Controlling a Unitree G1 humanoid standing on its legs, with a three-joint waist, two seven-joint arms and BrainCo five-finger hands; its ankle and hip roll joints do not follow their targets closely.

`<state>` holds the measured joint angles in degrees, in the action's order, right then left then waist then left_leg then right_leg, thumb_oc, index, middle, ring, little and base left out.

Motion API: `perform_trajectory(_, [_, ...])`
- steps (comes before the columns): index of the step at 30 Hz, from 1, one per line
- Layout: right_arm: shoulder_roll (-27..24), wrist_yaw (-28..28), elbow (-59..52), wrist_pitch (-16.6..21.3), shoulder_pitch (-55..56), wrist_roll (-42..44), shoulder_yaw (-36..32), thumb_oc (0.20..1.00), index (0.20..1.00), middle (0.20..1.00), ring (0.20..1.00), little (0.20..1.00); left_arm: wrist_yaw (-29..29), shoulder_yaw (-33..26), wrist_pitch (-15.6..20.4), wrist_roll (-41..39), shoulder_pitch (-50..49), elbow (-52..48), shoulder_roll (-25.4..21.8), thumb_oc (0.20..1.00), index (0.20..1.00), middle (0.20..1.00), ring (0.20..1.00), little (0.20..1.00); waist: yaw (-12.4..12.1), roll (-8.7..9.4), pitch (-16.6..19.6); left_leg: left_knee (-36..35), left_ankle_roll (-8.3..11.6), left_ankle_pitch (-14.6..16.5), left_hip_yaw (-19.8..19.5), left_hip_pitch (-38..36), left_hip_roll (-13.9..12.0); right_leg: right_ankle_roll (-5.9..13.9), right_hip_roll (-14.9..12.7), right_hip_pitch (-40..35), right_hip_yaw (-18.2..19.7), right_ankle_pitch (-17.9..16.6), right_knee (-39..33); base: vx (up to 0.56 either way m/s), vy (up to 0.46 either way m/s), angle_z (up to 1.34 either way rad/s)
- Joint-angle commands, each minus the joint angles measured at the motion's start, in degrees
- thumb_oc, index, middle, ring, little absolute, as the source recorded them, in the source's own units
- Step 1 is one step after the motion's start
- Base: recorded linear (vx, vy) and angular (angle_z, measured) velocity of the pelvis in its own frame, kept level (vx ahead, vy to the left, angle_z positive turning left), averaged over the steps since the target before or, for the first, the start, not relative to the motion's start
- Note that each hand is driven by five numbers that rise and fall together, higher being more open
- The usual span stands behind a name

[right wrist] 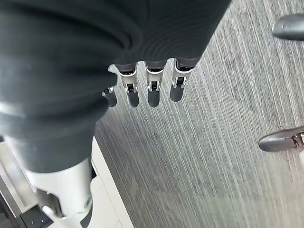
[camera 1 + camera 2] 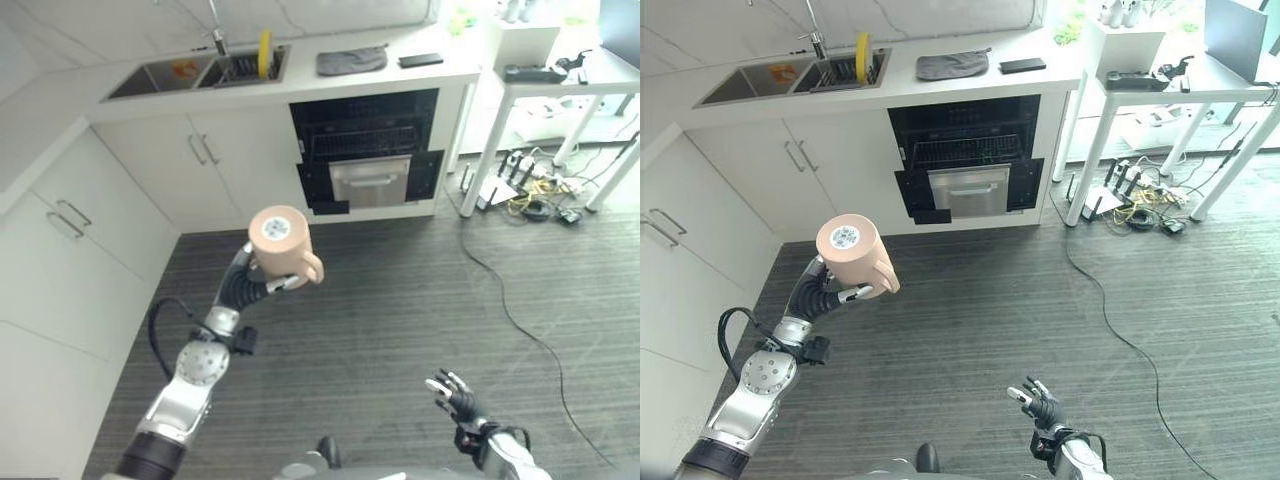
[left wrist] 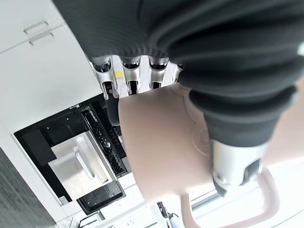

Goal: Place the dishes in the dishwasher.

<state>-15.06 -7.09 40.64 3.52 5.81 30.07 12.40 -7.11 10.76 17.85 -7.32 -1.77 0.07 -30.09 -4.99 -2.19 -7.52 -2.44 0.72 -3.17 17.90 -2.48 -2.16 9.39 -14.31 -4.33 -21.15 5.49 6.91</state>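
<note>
Far out in front of the dishwasher (image 2: 368, 150), over the grey floor (image 2: 400, 320), the left hand (image 2: 243, 284) is holding up a pink mug (image 2: 283, 244). Its fingers and thumb are curling round the mug, with the flat bottom facing up toward the head and the handle sticking out to the side away from the white cupboards (image 2: 200, 160). The dishwasher is sitting open (its door looks dropped down, with a dark rack inside) ahead and to the right of the mug, well apart from it. So the mug needs to travel forward toward that opening, I think. The right hand (image 2: 1040, 405) is hanging low, farther from the dishwasher, with loose, straight fingers holding nothing.
</note>
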Motion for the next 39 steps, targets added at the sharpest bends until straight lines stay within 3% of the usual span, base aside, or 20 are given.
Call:
perform_trajectory(1, [-1.14,-0.81,-0.9,1.85,-2.37,-1.64,-0.77,1.0,1.0,1.0,1.0,1.0,-2.21,-3.61,2.93,0.86,2.09,-4.89,0.26,0.2,0.2,0.2,0.2,0.2,-0.77,-0.26,-0.82,-0.16,2.82,4.18,-3.65,-3.47,-1.64,-1.52,3.13,1.64,-0.25,-5.45,-4.19,0.01,0.101,-0.05])
perform_trajectory(6, [-2.13,-0.67,-2.05,1.5,-1.72,-1.97,-2.31,1.0,1.0,1.0,1.0,1.0,-1.46,-4.21,4.18,0.5,1.47,-5.0,0.34,0.2,0.2,0.2,0.2,0.2,-1.86,-1.04,-0.69,-1.46,2.54,3.49,-8.33,-3.05,-0.09,-1.32,3.48,0.44,1.19,-4.94,-5.15,0.01,0.094,0.01])
perform_trajectory(8, [-2.19,-1.09,-1.52,1.85,-1.21,-1.67,-3.76,1.0,1.0,1.0,1.0,1.0,0.4,-4.63,4.29,0.14,2.12,-5.23,0.5,0.2,0.2,0.2,0.2,0.2,-2.69,-1.08,-0.25,-0.76,2.07,3.49,-12.69,-1.75,1.13,-1.27,4.47,0.16,3.07,-4.85,-6.0,0.0,-0.014,0.26])
perform_trajectory(12, [-1.1,-2.84,-0.42,2.77,-0.76,-3.11,-5.02,1.0,1.0,1.0,1.0,1.0,2.8,-7.43,4.06,-0.36,0.61,-7.78,0.62,0.2,0.2,0.2,0.2,0.2,-3.46,-0.86,-0.22,-0.31,1.71,3.93,-15.98,-1.48,2.19,-1.76,6.43,0.03,6.17,-4.65,-6.72,0.01,-0.035,0.38])
perform_trajectory(22, [-0.99,-3.74,-1.34,3.39,-1.43,-1.65,-3.93,1.0,1.0,1.0,1.0,1.0,3.38,-7.95,5.92,-1.18,-0.31,-7.66,-0.04,0.2,0.2,0.2,0.2,0.2,-4.08,-0.88,0.04,-1.88,2.15,3.88,-15.86,-2.71,1.86,-1.65,6.73,-1.14,6.51,-4.85,-8.56,0.0,0.001,-0.01])
perform_trajectory(31, [-0.79,-3.5,0.86,4.61,-1.56,-1.64,-4.41,1.0,1.0,1.0,1.0,1.0,3.7,-7.42,4.35,-1.44,0.79,-8.05,0.04,0.2,0.2,0.2,0.2,0.2,-4.26,-0.85,0.41,-1.76,1.44,4.23,-18.51,-3.0,3.01,-1.94,8.16,-1.38,9.43,-4.2,-8.68,0.0,-0.008,0.06])
perform_trajectory(39, [-0.36,-2.96,0.8,5.33,-1.05,-1.24,-4.52,1.0,1.0,1.0,1.0,1.0,4.03,-7.15,4.08,-1.89,0.72,-8.49,-0.39,0.2,0.2,0.2,0.2,0.2,-4.23,-0.74,0.56,-1.86,1.27,4.59,-18.45,-3.24,3.17,-1.7,8.31,-1.57,9.9,-4.12,-8.85,0.0,0.0,0.0])
